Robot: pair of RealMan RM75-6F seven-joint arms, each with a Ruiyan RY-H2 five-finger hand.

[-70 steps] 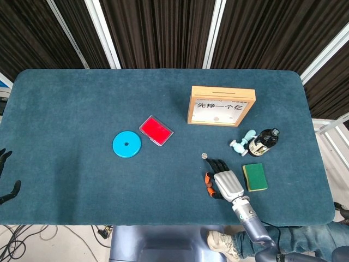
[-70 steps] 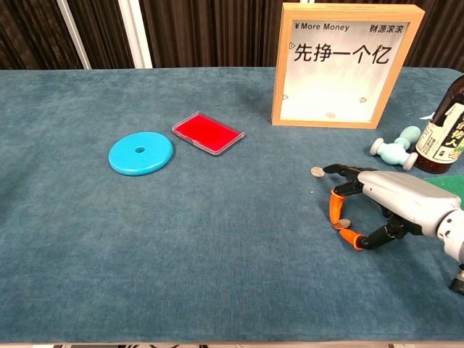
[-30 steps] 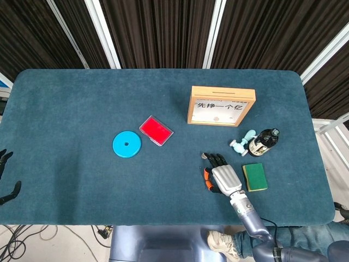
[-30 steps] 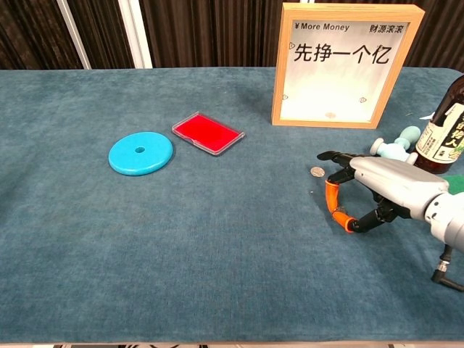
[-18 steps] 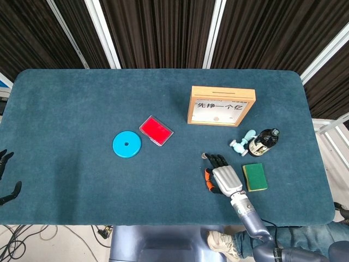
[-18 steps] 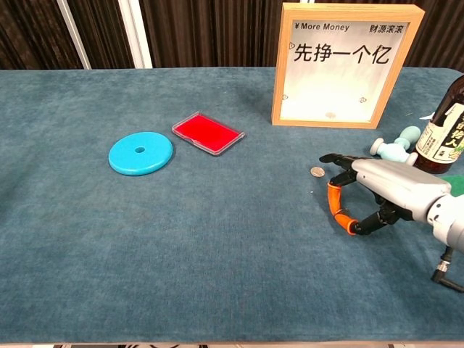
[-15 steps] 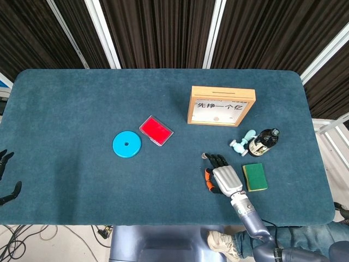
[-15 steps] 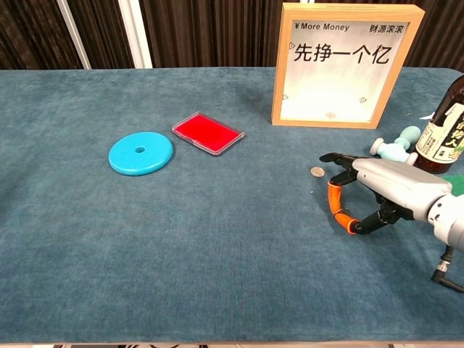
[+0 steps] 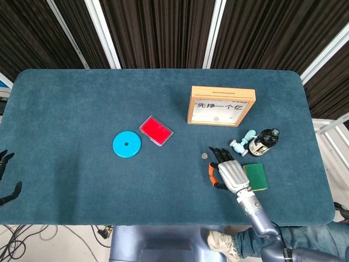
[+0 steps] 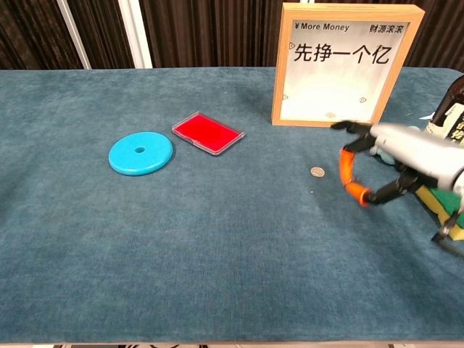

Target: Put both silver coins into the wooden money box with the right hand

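Observation:
One silver coin (image 9: 204, 155) (image 10: 317, 172) lies flat on the blue cloth, just left of my right hand (image 9: 231, 173) (image 10: 392, 161). That hand hangs lifted above the cloth in front of the wooden money box (image 9: 221, 105) (image 10: 351, 67). Its orange thumb is curled to meet an orange fingertip in a pinch. The second coin shows nowhere on the cloth and is hidden in that pinch. The box stands upright behind the hand, with its slot on the top edge. My left hand (image 9: 6, 176) hangs over the table's left edge with its fingers apart and nothing in them.
A dark bottle (image 9: 263, 141) and a teal dumbbell toy (image 9: 241, 142) stand right of the hand. A green sponge (image 9: 255, 176) lies beside the wrist. A blue disc (image 9: 126, 144) and a red case (image 9: 156, 131) lie to the left.
My right hand rose off the cloth and shifted right and toward the money box. The coin once under its thumb no longer lies on the cloth. The other coin stayed put.

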